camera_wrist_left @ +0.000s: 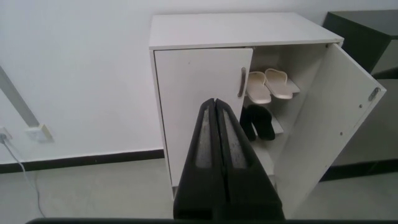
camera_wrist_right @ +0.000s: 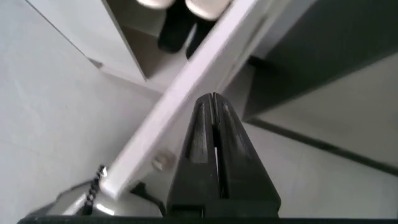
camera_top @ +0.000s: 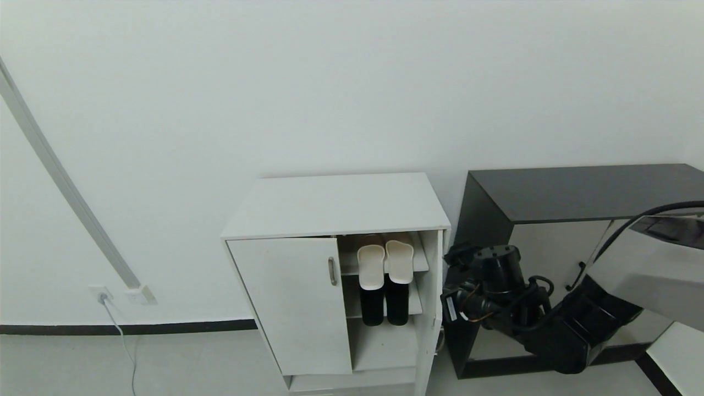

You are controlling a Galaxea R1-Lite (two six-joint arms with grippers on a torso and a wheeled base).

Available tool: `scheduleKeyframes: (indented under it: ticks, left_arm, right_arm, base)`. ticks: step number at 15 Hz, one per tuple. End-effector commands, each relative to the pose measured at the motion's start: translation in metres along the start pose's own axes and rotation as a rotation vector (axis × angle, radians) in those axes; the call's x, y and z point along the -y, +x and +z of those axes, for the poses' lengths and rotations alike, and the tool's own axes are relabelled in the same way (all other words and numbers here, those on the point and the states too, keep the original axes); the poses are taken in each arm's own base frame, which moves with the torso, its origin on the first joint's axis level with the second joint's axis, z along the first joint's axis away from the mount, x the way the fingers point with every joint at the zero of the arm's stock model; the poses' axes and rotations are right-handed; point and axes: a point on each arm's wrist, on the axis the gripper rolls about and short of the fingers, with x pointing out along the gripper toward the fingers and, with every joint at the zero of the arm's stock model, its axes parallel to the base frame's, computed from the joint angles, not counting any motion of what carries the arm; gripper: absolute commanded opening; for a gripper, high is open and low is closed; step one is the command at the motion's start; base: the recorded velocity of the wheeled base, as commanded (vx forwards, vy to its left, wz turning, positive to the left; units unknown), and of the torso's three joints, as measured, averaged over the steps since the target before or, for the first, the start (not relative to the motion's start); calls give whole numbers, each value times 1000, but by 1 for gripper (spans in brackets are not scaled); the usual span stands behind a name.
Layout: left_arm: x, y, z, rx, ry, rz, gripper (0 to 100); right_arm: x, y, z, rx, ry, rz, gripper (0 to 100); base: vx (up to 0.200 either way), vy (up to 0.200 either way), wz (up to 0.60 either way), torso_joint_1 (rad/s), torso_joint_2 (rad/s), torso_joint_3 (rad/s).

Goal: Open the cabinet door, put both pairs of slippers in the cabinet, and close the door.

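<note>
The white cabinet (camera_top: 335, 206) has its left door (camera_top: 291, 302) closed and its right door (camera_top: 434, 308) swung open. Inside, a white pair of slippers (camera_top: 385, 264) rests on the upper shelf. A black pair (camera_top: 385, 302) rests on the shelf below. My right gripper (camera_wrist_right: 214, 96) is shut and empty, just behind the open door's edge (camera_wrist_right: 186, 93), between the white cabinet and a black one. My left gripper (camera_wrist_left: 214, 101) is shut and empty, held back in front of the closed left door (camera_wrist_left: 199, 93). The open door (camera_wrist_left: 348, 118) and both pairs (camera_wrist_left: 267, 93) show beyond it.
A black cabinet with light doors stands close to the right of the white cabinet, leaving a narrow gap where my right arm (camera_top: 495, 297) sits. A wall socket with a hanging cable (camera_top: 102, 294) and a slanted conduit (camera_top: 55, 165) are at the left. Bare floor lies before the cabinet.
</note>
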Motion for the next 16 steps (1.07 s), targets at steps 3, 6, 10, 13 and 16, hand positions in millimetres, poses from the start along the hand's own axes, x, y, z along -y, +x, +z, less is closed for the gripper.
scheduleKeyframes:
  ticks: [3, 6, 10, 13, 16]
  left_arm:
    - [0, 0, 0, -2, -2, 0, 0]
    - [0, 0, 0, 0, -1, 0, 0]
    - [0, 0, 0, -2, -1, 0, 0]
    - [0, 0, 0, -2, -1, 0, 0]
    - [0, 0, 0, -2, -1, 0, 0]
  right_arm:
    - [-14, 35, -8, 83, 21, 30, 0]
    - [-18, 31, -2, 143, 55, 70, 0]
    - [-16, 11, -8, 212, 66, 192, 0]
    - [-10, -24, -27, 182, 57, 221, 0]
    - [-6, -41, -39, 175, 54, 222, 0]
  base:
    - [0, 0, 0, 0, 0, 0]
    - [0, 0, 0, 0, 0, 0]
    - [0, 0, 0, 0, 0, 0]
    - [67, 0, 0, 1, 1, 1]
    - [133, 0, 0, -2, 5, 2]
